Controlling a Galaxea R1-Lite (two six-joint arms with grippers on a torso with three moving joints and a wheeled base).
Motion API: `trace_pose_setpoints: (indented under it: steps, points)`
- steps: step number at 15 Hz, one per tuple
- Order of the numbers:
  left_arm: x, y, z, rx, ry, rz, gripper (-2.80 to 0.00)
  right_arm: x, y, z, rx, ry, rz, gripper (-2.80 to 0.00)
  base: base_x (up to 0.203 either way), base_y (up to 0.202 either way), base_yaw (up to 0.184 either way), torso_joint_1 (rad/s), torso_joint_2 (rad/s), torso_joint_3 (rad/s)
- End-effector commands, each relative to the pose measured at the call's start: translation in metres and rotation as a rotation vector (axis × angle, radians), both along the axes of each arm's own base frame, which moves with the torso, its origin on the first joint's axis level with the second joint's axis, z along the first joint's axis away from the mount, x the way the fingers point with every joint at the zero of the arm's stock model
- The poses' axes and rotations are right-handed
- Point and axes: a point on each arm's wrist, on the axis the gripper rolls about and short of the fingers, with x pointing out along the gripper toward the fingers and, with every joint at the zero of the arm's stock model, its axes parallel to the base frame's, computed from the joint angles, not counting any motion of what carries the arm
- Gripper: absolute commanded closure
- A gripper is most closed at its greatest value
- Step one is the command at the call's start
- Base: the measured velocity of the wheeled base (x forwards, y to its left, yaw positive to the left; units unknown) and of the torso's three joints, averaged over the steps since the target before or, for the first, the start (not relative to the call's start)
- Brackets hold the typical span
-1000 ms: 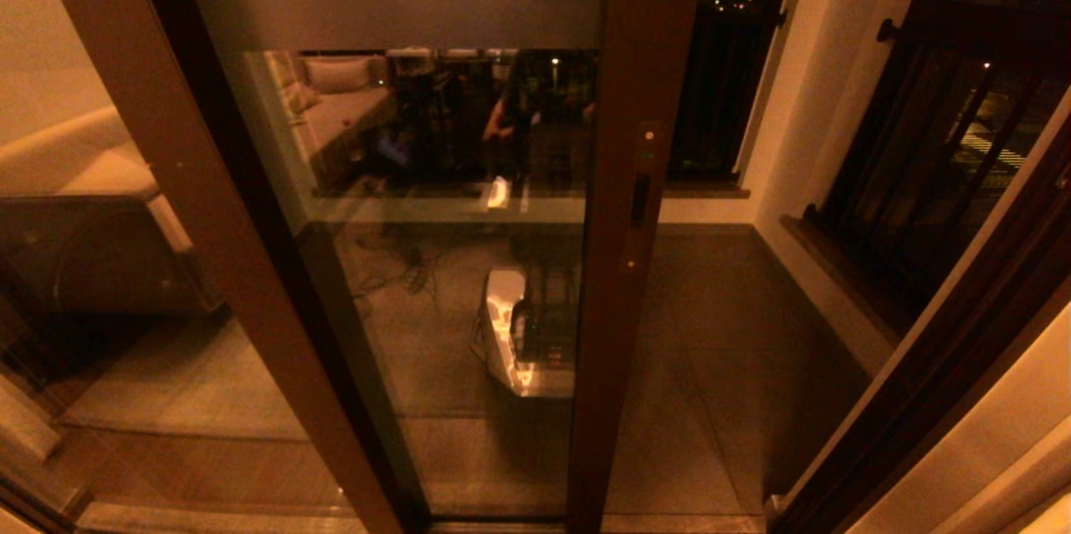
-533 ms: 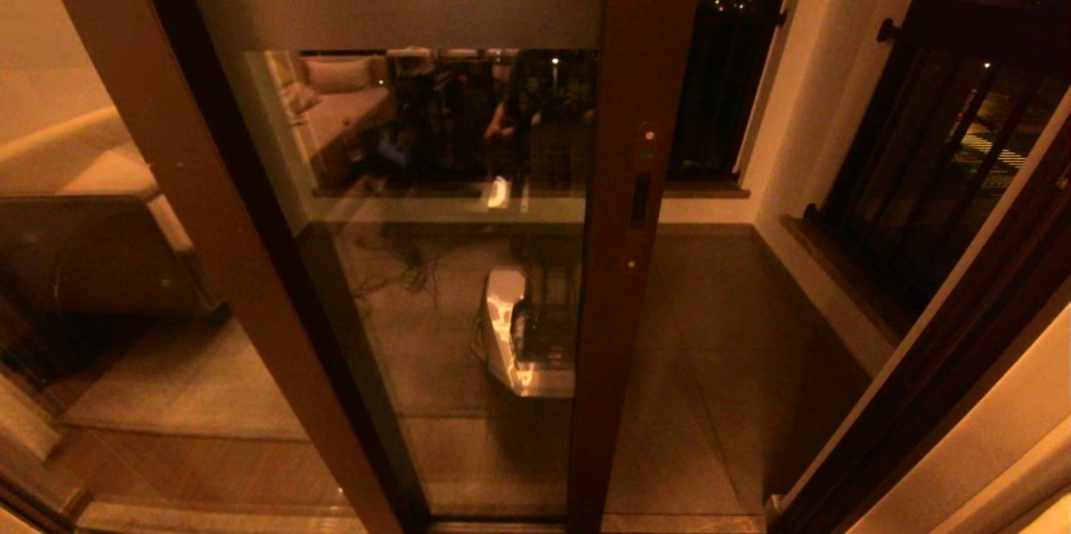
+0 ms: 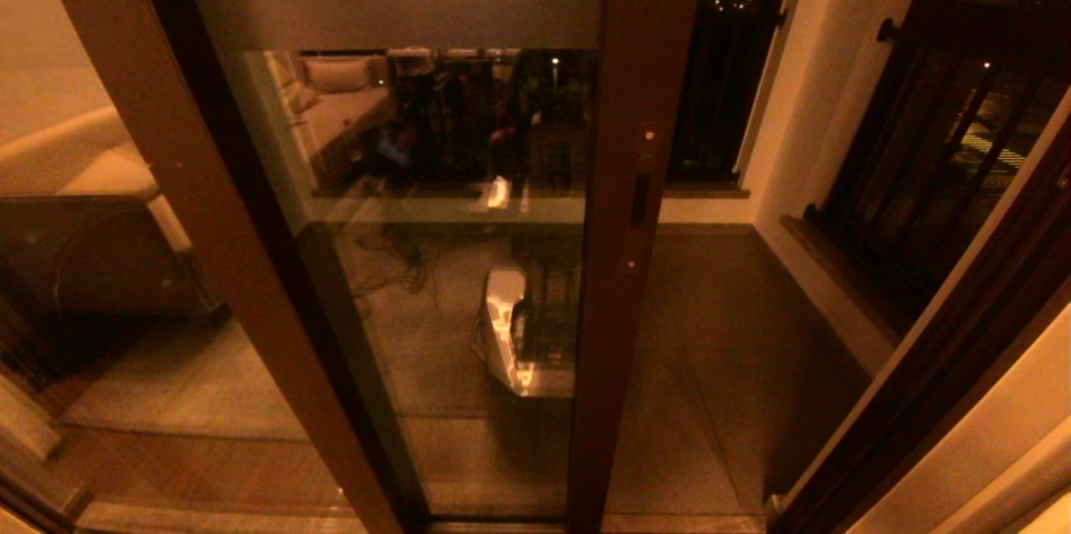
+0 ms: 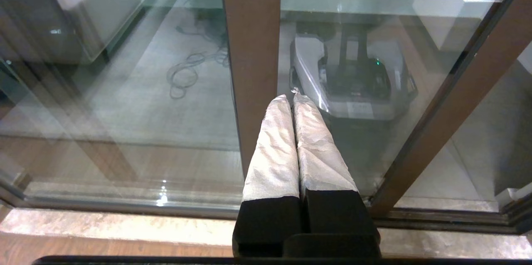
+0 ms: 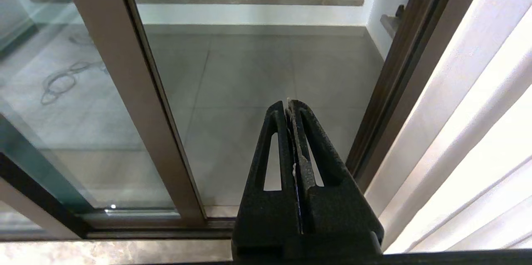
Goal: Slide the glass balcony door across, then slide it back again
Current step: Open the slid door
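The glass balcony door (image 3: 435,291) stands part-way across the opening. Its dark brown stile (image 3: 623,99) carries a slot handle (image 3: 640,199), and a frosted band (image 3: 402,5) runs near the top. Neither gripper shows in the head view. In the left wrist view my left gripper (image 4: 291,98) is shut, its white-wrapped fingers empty, low before the glass between the lighter post (image 4: 249,49) and the door stile (image 4: 453,111). My right gripper (image 5: 289,103) is shut on nothing, low before the open gap, right of the door stile (image 5: 120,90).
The unmoving glass panel with the lighter brown post (image 3: 192,207) is on the left. Right of the door is the tiled balcony floor (image 3: 719,333), a dark door jamb (image 5: 399,69) and a pale curtain (image 5: 478,111). A floor track (image 4: 436,219) runs along the sill.
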Motion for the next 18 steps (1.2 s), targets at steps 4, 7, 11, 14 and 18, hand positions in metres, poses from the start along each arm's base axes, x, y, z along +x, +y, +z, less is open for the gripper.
trace_pose_setpoints:
  steps: [4,7,11,14,18]
  points:
    - [0.000,0.000,0.000,0.014,0.000,0.000,0.00,0.000,0.000,-0.001,0.001,0.008,0.001,0.00,0.000,0.000,0.000,0.000,0.00,0.000]
    - [0.000,0.000,-0.001,0.064,0.011,-0.003,0.00,0.000,0.000,-0.001,0.001,0.008,0.001,0.00,0.000,0.000,0.000,0.000,0.00,0.000]
    - [0.000,-0.001,0.072,0.088,-0.051,-0.049,0.00,0.000,0.000,-0.001,0.001,0.008,0.001,0.00,0.000,0.000,0.000,0.000,0.00,0.000]
    - [0.045,-0.003,0.158,0.067,0.005,-0.149,0.00,0.000,0.000,-0.001,0.001,0.008,0.001,0.00,0.000,0.000,0.000,0.000,0.00,0.000]
    - [0.125,-0.020,0.234,-0.002,0.047,-0.400,0.00,0.000,0.000,-0.001,0.001,0.008,-0.001,0.00,0.000,0.000,0.000,0.000,0.00,0.000]
